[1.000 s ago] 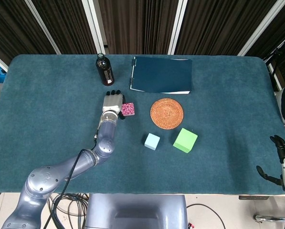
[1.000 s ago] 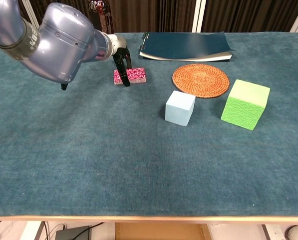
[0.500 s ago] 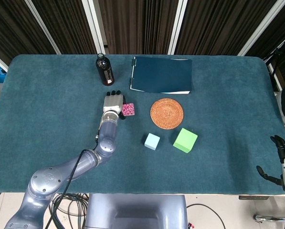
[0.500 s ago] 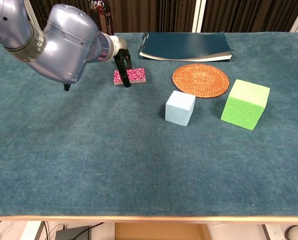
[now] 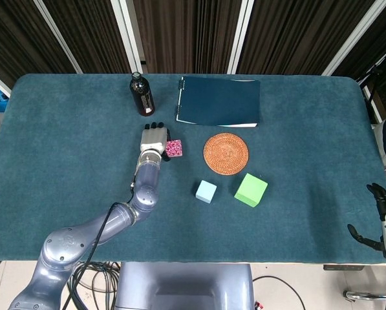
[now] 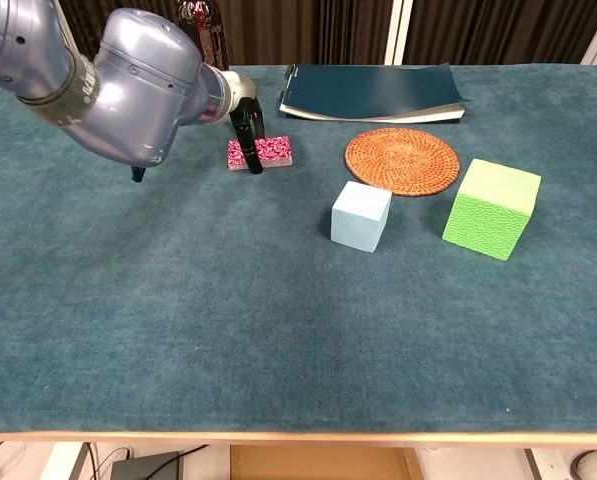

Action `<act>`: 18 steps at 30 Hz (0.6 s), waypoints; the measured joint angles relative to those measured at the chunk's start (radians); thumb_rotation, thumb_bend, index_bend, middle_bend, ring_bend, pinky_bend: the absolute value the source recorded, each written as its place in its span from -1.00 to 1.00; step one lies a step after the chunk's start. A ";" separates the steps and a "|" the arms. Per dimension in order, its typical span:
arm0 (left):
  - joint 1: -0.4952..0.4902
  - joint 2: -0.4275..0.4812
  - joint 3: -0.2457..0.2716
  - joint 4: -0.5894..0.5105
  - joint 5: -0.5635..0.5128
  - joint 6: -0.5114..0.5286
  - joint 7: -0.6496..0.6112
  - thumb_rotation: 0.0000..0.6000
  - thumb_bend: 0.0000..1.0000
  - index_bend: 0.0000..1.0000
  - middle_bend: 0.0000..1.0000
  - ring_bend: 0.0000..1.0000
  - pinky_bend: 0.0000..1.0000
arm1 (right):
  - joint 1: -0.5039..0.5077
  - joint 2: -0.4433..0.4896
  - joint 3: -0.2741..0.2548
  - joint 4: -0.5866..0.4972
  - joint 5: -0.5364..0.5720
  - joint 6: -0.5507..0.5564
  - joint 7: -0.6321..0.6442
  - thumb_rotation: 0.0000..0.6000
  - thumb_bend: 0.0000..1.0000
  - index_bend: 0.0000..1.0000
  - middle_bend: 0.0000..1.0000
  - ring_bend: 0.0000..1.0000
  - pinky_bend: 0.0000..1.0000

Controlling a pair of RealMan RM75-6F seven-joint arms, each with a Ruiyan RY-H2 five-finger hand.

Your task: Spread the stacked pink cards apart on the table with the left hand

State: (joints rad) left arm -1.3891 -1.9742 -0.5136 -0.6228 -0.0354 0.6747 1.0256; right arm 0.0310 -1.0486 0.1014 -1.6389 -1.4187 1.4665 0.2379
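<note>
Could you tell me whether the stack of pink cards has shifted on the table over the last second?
No. The pink cards sit at the same spot beside the woven coaster, with the left hand against their left edge.

On my table point(image 5: 63, 142): one stack of pink cards point(image 5: 174, 148), one dark bottle point(image 5: 141, 94), one dark blue notebook point(image 5: 219, 101), one round woven coaster point(image 5: 225, 154), and two blocks, one light blue block point(image 5: 205, 191) and one green block point(image 5: 251, 190). Two of my hands show: left hand point(image 5: 152, 139), right hand point(image 5: 381, 219).
</note>
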 measured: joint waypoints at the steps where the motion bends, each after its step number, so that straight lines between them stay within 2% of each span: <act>1: 0.000 0.000 -0.002 0.000 0.000 0.001 0.002 1.00 -0.52 -0.06 -0.68 -0.93 -1.00 | 0.000 0.000 0.000 0.000 0.000 0.000 0.000 1.00 -0.52 -0.84 -0.90 -0.74 -0.66; 18: 0.008 -0.002 -0.025 -0.004 0.026 0.009 0.006 1.00 -0.48 -0.07 -0.68 -0.93 -1.00 | 0.000 -0.001 0.003 -0.004 0.007 -0.004 0.002 1.00 -0.52 -0.84 -0.90 -0.74 -0.66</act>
State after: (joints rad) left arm -1.3809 -1.9757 -0.5385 -0.6266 -0.0090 0.6839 1.0316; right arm 0.0306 -1.0494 0.1039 -1.6428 -1.4117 1.4625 0.2396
